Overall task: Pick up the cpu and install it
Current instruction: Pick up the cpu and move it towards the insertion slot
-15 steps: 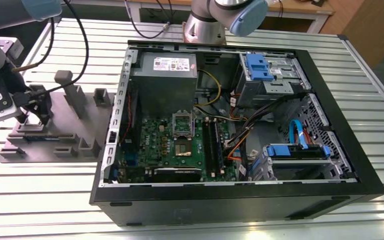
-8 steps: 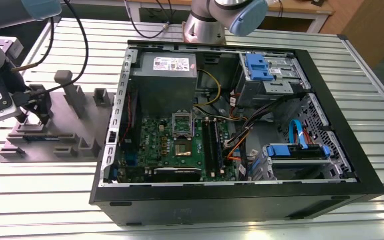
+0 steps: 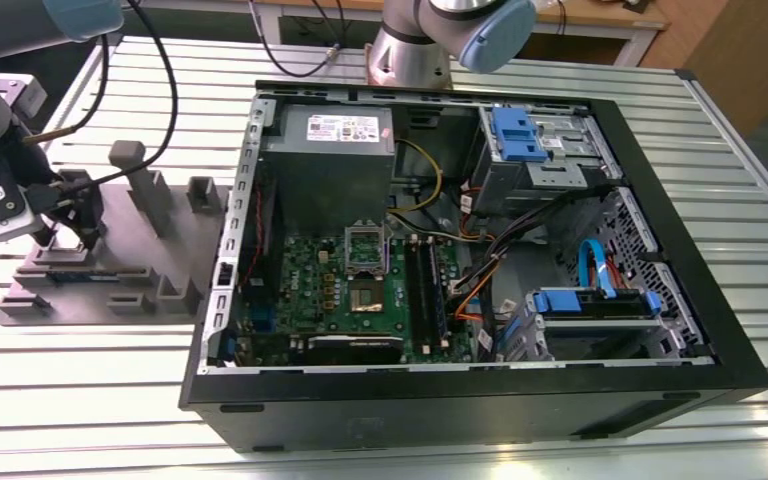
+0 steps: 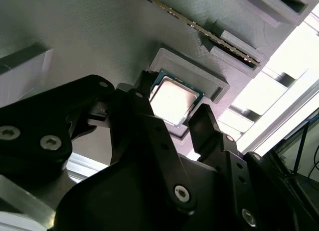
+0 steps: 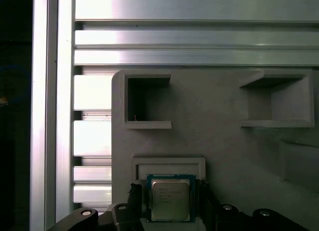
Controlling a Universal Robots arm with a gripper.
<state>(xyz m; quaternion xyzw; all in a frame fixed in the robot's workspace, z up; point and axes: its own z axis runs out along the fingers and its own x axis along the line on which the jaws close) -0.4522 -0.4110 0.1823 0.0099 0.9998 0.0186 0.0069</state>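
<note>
- The small flat square cpu (image 5: 170, 199), with a silver-grey metal top and a thin darker rim, lies flat in a raised square nest at one edge of a matte grey plastic fixture block (image 5: 214, 141).
- The black two-finger gripper (image 5: 169, 193) on the Universal Robots arm hangs low over that nest. Its jaws are apart, with one finger on each side of the cpu (image 4: 174, 99).
- In the first wrist view the black fingers (image 5: 135, 197) stand just beside the chip's edges. Whether they touch it cannot be told.
- In the second wrist view the gripper (image 4: 173, 109) straddles the chip, which sits level in its nest.
- A long thin memory stick (image 4: 199, 28) stands on edge in a slot of the fixture block (image 4: 75, 32), near the nest.
- In the exterior view the gripper (image 3: 67, 240) is over the fixture block (image 3: 157, 265). The block sits on a ribbed aluminium table (image 3: 91, 400) at the exterior view's left.
- An open black computer case (image 3: 491, 400) lies just beside the block, with a green motherboard (image 3: 317, 280) inside it.
</note>
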